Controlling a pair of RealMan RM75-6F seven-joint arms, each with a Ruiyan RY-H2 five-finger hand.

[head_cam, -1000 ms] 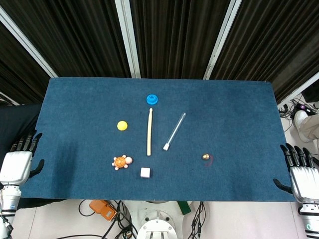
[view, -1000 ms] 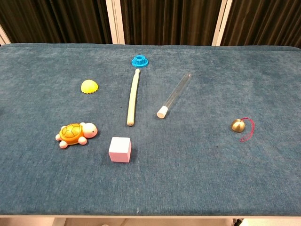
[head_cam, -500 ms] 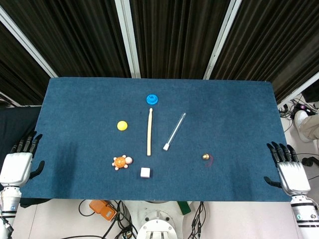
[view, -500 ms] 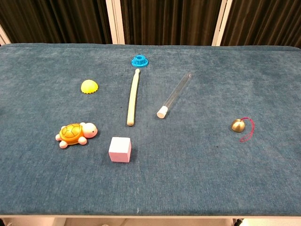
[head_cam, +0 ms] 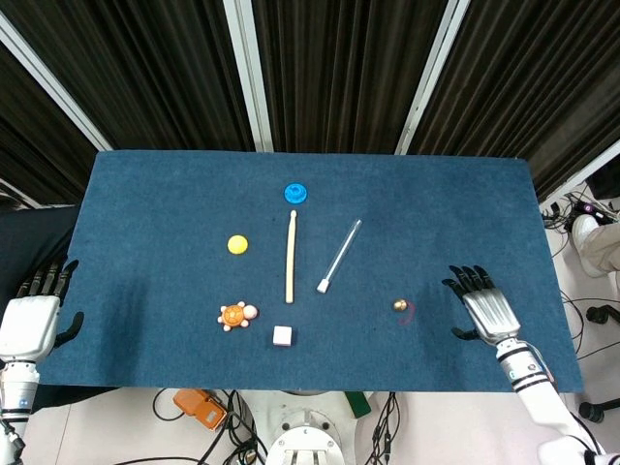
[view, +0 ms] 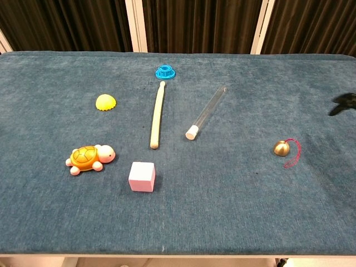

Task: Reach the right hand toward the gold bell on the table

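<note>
The small gold bell [head_cam: 399, 305] with a red loop of cord lies on the blue table [head_cam: 145, 194], right of centre; the chest view shows the bell [view: 281, 148] too. My right hand [head_cam: 486, 307] hovers over the table to the bell's right, fingers spread, holding nothing. Only dark fingertips [view: 343, 103] of that hand show at the chest view's right edge. My left hand [head_cam: 31, 314] stays at the table's left edge, fingers apart and empty.
A glass tube [head_cam: 339, 255] with a white stopper, a wooden stick [head_cam: 290, 257], a blue cap [head_cam: 295, 193], a yellow half-ball [head_cam: 237, 244], a toy turtle [head_cam: 235, 314] and a white cube [head_cam: 282, 336] lie left of the bell.
My right hand has moved from the table's right edge inward to the left, toward the bell. The left hand and all objects have stayed put.
</note>
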